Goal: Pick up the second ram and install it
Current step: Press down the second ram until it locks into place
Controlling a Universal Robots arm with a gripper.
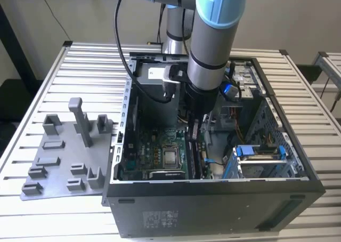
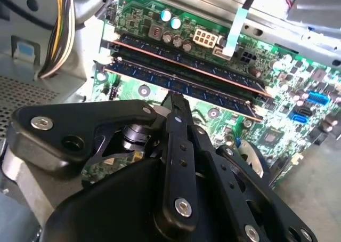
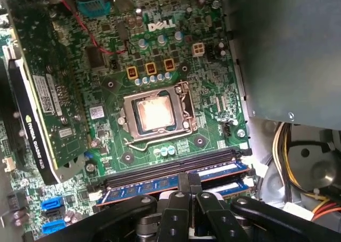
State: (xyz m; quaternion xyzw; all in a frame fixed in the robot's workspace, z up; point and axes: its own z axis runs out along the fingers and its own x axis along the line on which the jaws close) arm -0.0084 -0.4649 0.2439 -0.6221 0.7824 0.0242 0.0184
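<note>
The gripper (image 2: pixel 176 101) is down inside the computer case (image 1: pixel 213 204), its jaws closed and pressing on the second ram (image 2: pixel 181 85), which lies in its motherboard (image 3: pixel 160 66) slot beside the first stick, apparently nearly seated.

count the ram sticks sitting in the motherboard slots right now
2. In the second wrist view, the first stick sits in the farther slot, and the second ram lies parallel beside it, just ahead of the gripper, whose fingertips are at its edge.

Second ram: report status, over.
Claw shut, tip on second ram top edge. Ram upright on motherboard, beside other stick. Nothing in the way.
</note>
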